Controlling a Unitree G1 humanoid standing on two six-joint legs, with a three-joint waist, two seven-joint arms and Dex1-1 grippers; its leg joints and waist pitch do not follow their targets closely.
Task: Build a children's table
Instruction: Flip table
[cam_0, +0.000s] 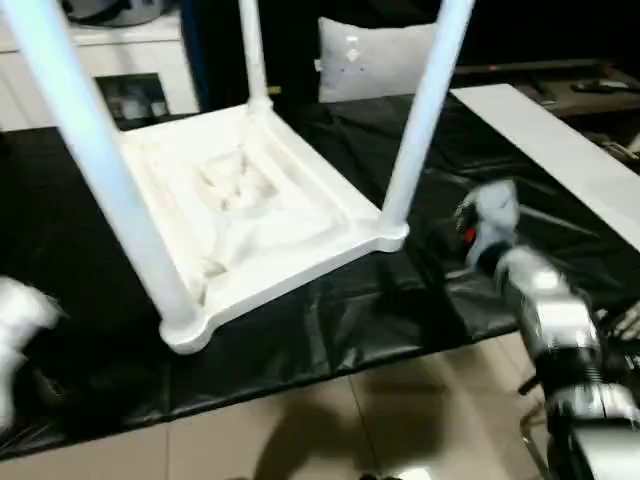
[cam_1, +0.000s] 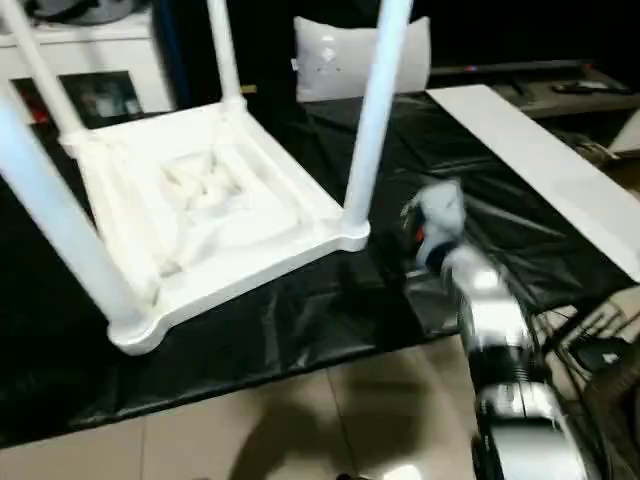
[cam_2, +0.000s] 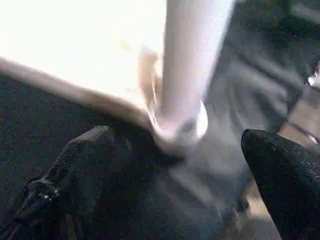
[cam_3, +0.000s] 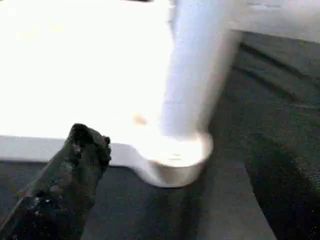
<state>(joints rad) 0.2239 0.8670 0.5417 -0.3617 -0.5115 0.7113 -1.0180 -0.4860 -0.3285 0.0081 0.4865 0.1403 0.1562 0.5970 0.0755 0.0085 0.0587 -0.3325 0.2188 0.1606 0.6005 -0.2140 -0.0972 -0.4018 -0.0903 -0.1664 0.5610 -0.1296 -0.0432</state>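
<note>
The children's table (cam_1: 200, 210) lies upside down on the black sheet (cam_1: 300, 330) covering the worktable, ribbed underside up, at about ten o'clock in the head view. Four legs stand in the corner sockets: near-left leg (cam_1: 55, 225), near-right leg (cam_1: 368, 115), far-right leg (cam_1: 225, 50), far-left leg (cam_1: 35, 65). So the fitting looks done, or very nearly. How firmly each leg is seated cannot be read from here.

The left gripper (cam_2: 172, 172) sits just short of a corner socket (cam_2: 180, 131), jaws spread wide, nothing between them. The right gripper (cam_3: 175, 185) faces another corner, black finger (cam_3: 75, 165) clear of the plastic, jaws spread too and empty. Its silver forearm (cam_1: 495, 330) reaches in from five o'clock.

What seems left: perhaps a press on each leg, then turning the table onto its feet. A grey cushion (cam_1: 340, 55) rests at twelve o'clock, well apart.
</note>
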